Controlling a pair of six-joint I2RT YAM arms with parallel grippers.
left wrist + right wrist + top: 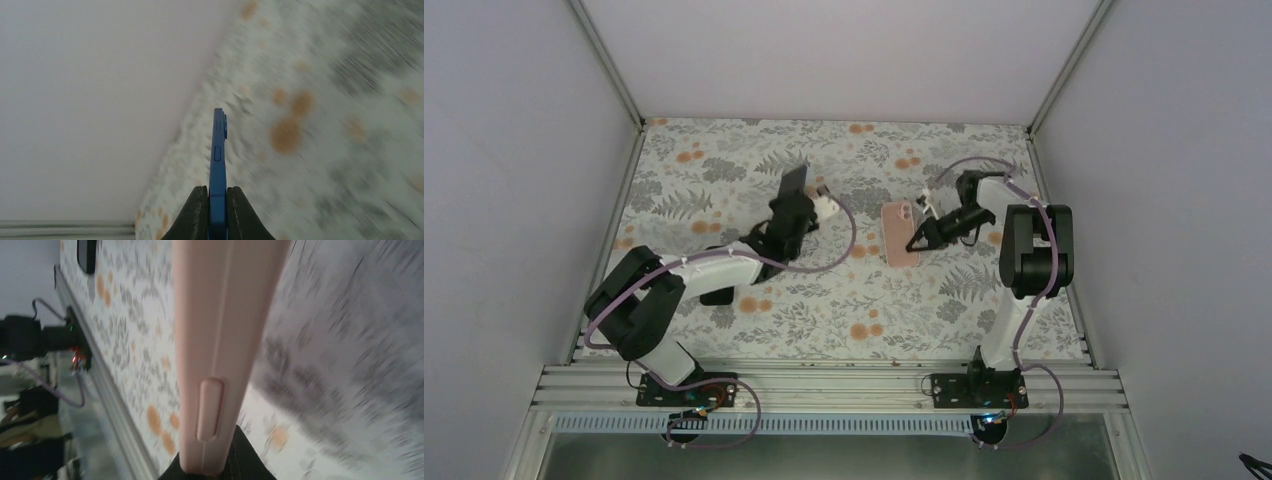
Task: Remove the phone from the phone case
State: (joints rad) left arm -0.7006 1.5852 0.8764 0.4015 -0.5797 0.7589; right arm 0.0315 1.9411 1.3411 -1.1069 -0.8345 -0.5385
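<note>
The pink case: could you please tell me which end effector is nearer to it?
Right. The right end effector grips the case by its edge; the left end effector is apart on its left, shut on the phone.

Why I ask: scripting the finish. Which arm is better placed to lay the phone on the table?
Left. The left tool is shut on the blue phone, held on edge above the table, already free of the pink case, which the right tool grips.

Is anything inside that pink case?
Not the phone: the left gripper holds it, well apart. The right gripper pinches the pink case; its hollow side is not clearly shown.
</note>
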